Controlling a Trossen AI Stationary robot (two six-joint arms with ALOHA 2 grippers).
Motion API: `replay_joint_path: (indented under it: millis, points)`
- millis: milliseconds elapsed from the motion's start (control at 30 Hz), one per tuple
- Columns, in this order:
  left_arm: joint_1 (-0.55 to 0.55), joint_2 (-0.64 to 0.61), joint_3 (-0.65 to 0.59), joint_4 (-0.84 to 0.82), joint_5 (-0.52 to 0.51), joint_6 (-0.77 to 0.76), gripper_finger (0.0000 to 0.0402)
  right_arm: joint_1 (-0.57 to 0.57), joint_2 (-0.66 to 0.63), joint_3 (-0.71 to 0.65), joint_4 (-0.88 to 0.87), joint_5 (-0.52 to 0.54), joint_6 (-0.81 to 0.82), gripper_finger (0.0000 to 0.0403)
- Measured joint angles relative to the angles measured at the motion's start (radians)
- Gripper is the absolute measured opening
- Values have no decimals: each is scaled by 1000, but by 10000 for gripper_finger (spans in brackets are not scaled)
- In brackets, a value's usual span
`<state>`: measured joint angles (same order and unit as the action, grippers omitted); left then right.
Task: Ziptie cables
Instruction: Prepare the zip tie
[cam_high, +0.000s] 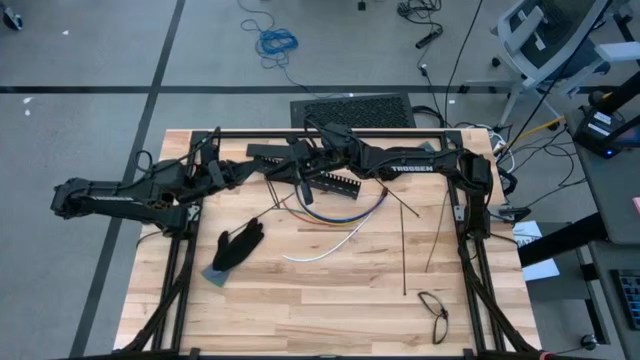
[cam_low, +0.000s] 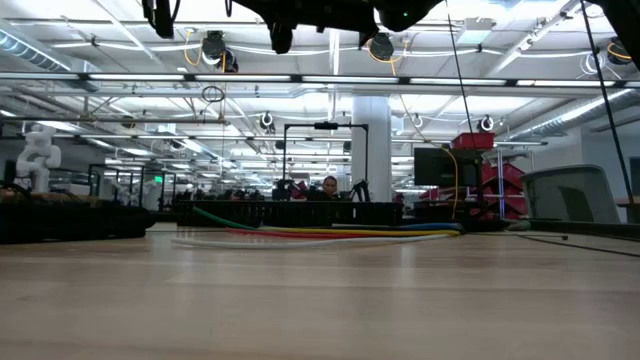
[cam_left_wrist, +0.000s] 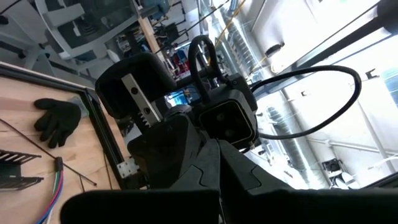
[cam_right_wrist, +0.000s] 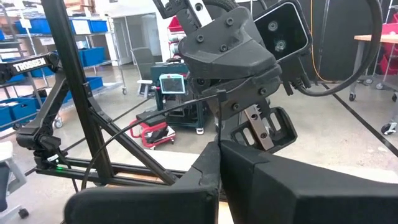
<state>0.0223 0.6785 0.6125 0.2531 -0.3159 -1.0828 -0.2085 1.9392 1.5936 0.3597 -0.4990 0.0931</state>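
Cables (cam_high: 345, 212) partly hidden beneath the right arm

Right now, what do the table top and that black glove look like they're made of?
The table top looks like pale wood, butcher-block style: narrow glued strips with visible grain and a smooth finish. The black glove looks like soft, matte fabric, lying limp and flat; the exact fabric is unclear.

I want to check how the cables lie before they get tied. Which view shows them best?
The high view: the cables show from above as separate arcs fanning out over the wooden table. The low view shows them edge-on, as stacked coloured lines. The left wrist view catches only a short end; the right wrist view shows none.
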Motion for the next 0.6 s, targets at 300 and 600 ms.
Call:
replay_joint_path:
  millis: [300,600]
  points:
    - [0,-6,-1,-5,-13,25,0,0,0,0,-57,0,5,0]
    - [0,-7,-1,3,-37,32,0,0,0,0,-60,-17,14,0]
